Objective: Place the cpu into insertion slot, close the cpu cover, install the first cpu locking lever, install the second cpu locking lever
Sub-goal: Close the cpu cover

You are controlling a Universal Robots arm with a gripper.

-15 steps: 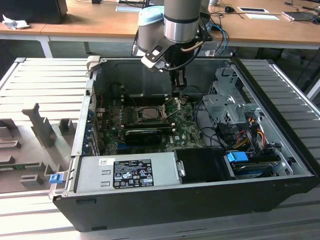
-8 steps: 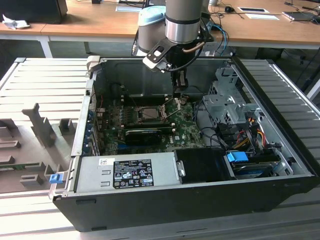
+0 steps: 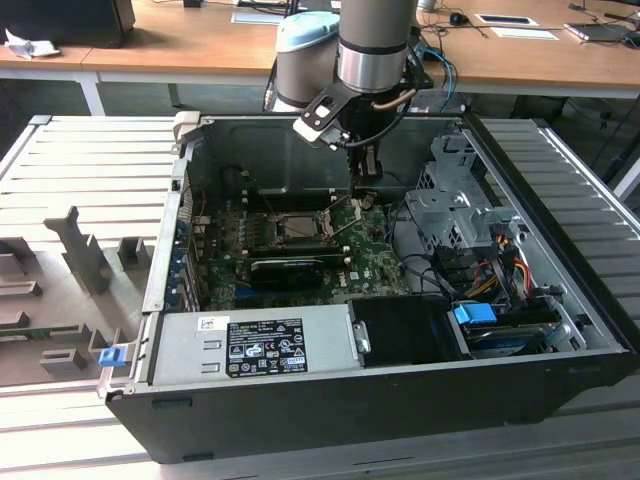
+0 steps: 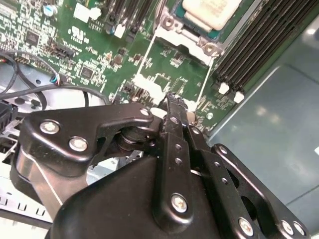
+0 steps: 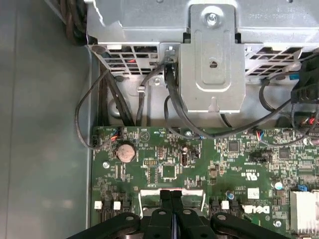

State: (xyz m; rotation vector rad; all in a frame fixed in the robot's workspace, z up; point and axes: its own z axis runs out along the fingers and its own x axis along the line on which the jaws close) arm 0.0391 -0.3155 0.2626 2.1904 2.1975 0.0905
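The cpu (image 4: 209,12), pale tan, lies in the insertion slot (image 3: 297,226) on the green motherboard. The silver cpu cover (image 4: 187,37) stands open on my gripper's side. The cover's two thin sides run from the socket toward my gripper. In both wrist views my gripper (image 4: 172,99) (image 5: 172,195) is shut, its black fingers pressed together just above the board at the cover's far edge. I cannot tell whether it touches the cover. In the exterior view the gripper (image 3: 365,195) hangs beside the socket on the exterior view's right.
Long black memory slots (image 4: 259,40) flank the socket. A black graphics card (image 3: 287,268) lies in front of it, then the power supply (image 3: 255,345). A metal drive cage (image 5: 212,55) and loose cables (image 5: 99,114) stand close by. A coin battery (image 5: 125,152) sits on the board.
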